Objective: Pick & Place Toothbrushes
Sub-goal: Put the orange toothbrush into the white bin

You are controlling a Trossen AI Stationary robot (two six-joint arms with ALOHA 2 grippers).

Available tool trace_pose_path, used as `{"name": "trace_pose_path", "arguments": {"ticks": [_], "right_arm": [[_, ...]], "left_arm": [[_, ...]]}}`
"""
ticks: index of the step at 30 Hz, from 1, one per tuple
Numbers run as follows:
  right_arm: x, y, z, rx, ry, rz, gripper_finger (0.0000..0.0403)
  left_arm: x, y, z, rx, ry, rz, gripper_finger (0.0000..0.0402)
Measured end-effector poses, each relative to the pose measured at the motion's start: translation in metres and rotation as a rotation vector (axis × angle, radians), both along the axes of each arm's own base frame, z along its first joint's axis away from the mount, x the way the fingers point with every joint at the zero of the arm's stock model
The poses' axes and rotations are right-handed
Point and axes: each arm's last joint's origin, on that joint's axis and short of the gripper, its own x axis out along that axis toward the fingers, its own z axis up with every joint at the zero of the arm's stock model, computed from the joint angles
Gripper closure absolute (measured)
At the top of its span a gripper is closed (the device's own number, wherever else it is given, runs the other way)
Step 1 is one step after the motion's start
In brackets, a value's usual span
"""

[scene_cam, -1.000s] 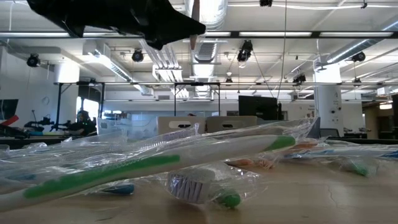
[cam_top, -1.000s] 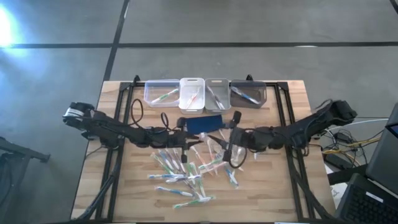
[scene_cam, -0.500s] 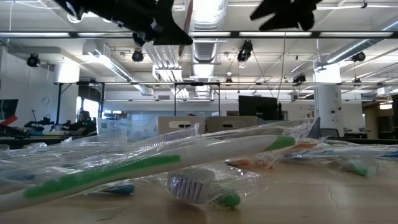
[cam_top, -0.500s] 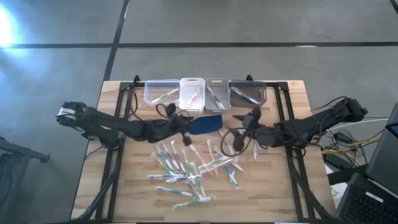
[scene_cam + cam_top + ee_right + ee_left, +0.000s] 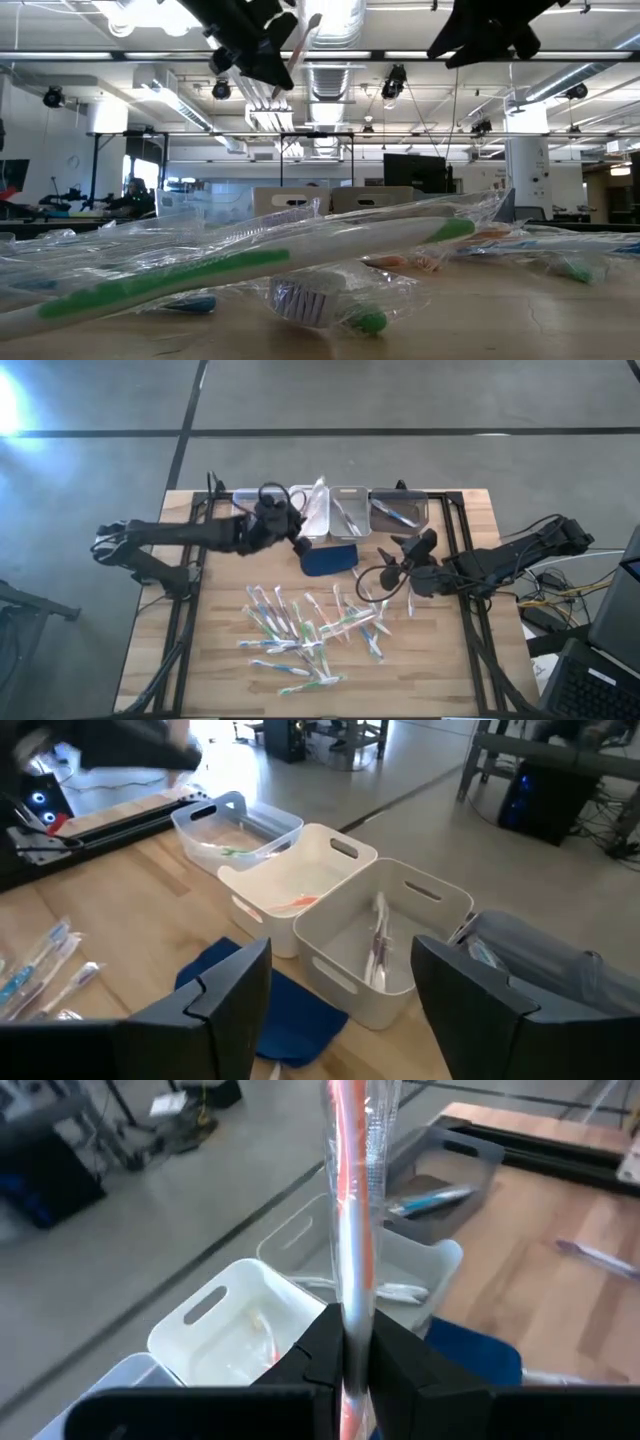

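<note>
My left gripper is shut on an orange-red and white toothbrush in a clear wrapper. It holds the brush in the air over the white bin at the far edge. In the left wrist view the brush runs on past the fingers, with the white bin below. Several more wrapped toothbrushes lie flat in a loose pile mid-table. My right gripper hangs open to the right of the blue pad with nothing between its fingers. My left gripper pinches the wrapped toothbrush between its two fingers, part-way along the shaft. The fingers come from the table's left, slanting down. The brush is lifted clear and sticks out ahead of the fingers, tilted up toward the far edge.
Four small bins stand in a row at the far edge: clear, white, pale grey and dark grey, each with a single brush inside. A black frame runs along the table's sides. One stray brush lies right of the pile.
My left gripper has risen from the pile and swung toward the far edge, carrying the orange-red toothbrush over the white bin; it tipped from pointing down to a downward slant. My right gripper has tipped up from the pile and drawn back toward the right edge.
</note>
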Motion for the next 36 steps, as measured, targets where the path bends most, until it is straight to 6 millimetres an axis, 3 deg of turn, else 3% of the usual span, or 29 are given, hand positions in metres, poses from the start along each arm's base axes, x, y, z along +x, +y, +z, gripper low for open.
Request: {"name": "trace_pose_path", "arguments": {"ticks": [7, 15, 31, 36], "right_arm": [[-0.002, -0.001, -0.003, 0.015, 0.012, -0.018, 0.0171], [-0.020, -0.019, -0.006, 0.072, 0.036, -0.146, 0.0154], [-0.053, -0.039, 0.014, 0.055, 0.020, -0.183, 0.0128], [-0.057, -0.040, 0.010, 0.070, 0.024, -0.199, 0.0122]], "left_arm": [[-0.011, 0.042, 0.013, -0.158, -0.026, 0.018, 0.0369], [-0.020, 0.076, 0.009, -0.254, 0.002, 0.107, 0.0369], [0.033, 0.123, -0.019, -0.392, 0.214, 0.174, 0.0369], [0.044, 0.131, -0.026, -0.459, 0.299, 0.220, 0.0369]]}}
